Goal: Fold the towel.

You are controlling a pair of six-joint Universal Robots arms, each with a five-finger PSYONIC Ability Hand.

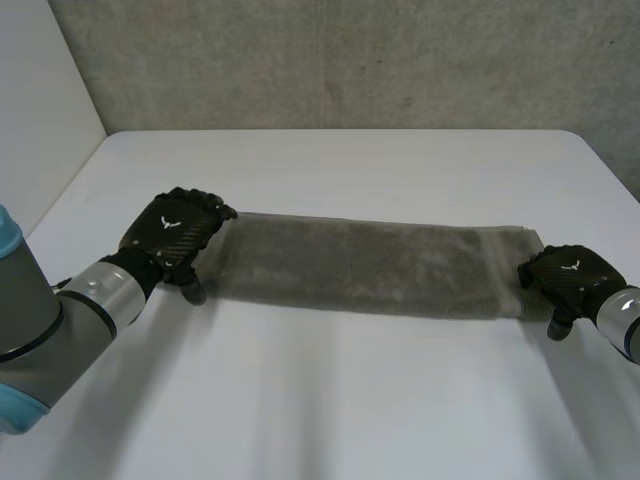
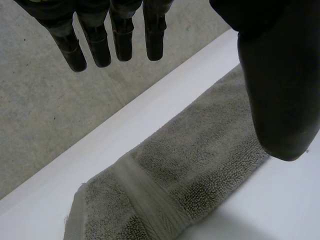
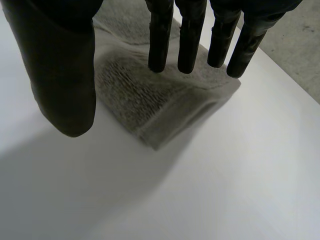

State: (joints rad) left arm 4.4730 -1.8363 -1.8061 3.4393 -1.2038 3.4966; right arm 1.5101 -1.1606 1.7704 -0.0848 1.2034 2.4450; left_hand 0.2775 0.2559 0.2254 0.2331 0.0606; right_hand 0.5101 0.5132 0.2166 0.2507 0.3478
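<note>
The towel (image 1: 370, 265) lies flat on the white surface (image 1: 330, 400) as a long grey strip, running across it from the left hand (image 1: 172, 232) to the right hand (image 1: 568, 275). A woven band (image 1: 505, 270) crosses the strip near its right end. Behind the surface stands a grey wall (image 1: 350, 60).

The left hand sits over the towel's left end, palm down, with its arm (image 1: 60, 320) reaching in from the near left corner. In the left wrist view this hand (image 2: 275, 90) is released: its fingers (image 2: 95, 45) hang straight and spread above the towel (image 2: 200, 160), and the thumb stands apart from them over the near edge of the cloth. Nothing is pinched between thumb and fingers. The strip stretches away under the palm from its left end, where a band (image 2: 145, 195) shows.

The right hand is at the towel's right end, just beside the short edge. In the right wrist view this hand (image 3: 65, 75) is also released, with straight fingers (image 3: 160, 45) pointing down at the towel (image 3: 145, 100) and the thumb held well apart over the bare surface. The cloth's end lies under the fingertips, its layers showing at the edge. I cannot tell whether the fingertips touch the cloth.
</note>
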